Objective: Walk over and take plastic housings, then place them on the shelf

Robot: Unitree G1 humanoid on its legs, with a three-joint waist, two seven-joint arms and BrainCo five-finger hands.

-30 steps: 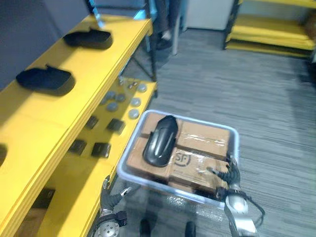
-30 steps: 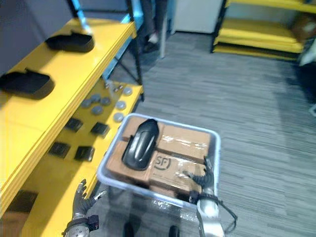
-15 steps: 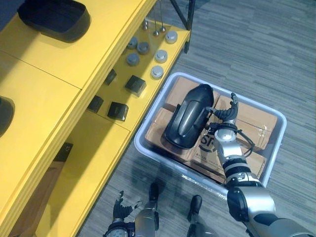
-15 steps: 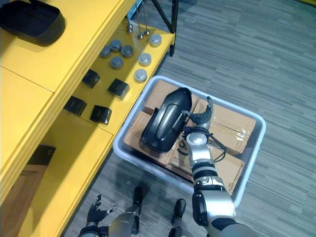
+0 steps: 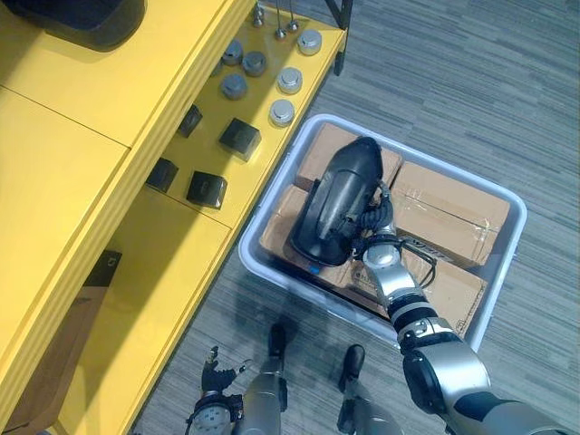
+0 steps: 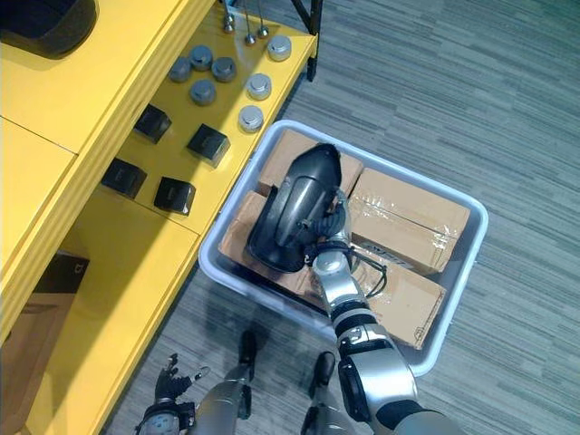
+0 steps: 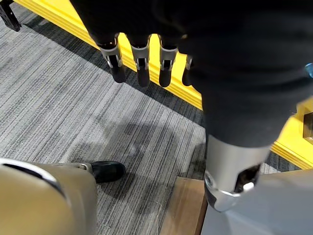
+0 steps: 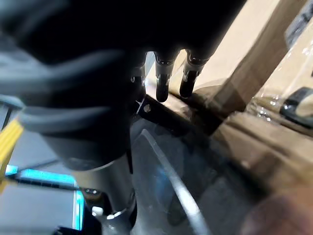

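While its fingers reached out fairly straight, apart from the thumb, the right hand (image 5: pixel 378 227) lay against the side of the black plastic housing (image 5: pixel 335 199). Its dark fingertips (image 8: pixel 161 90) met the housing's rim, and nothing was clasped between them. The housing sat at 10 o'clock from the hand, its long axis running from 1 to 7 o'clock. It rested on the cardboard boxes (image 5: pixel 444 213) that packed the grey bin (image 5: pixel 509 258). The bin stood on the grey carpet (image 5: pixel 471 82), just beside the yellow shelf (image 5: pixel 82 172) at its 9 o'clock. On the shelf's lower board, at 10 o'clock from the bin, lay small black blocks (image 5: pixel 207 188), with silver round caps (image 5: pixel 282 111) beyond them toward 12. A second dark housing (image 5: pixel 82 14) sat on the upper board at the 11 o'clock corner. Low at 7 o'clock, the left hand (image 5: pixel 217 373) hung above the carpet near the shelf's yellow base, its fingers (image 7: pixel 141 68) straight and spread, holding nothing.
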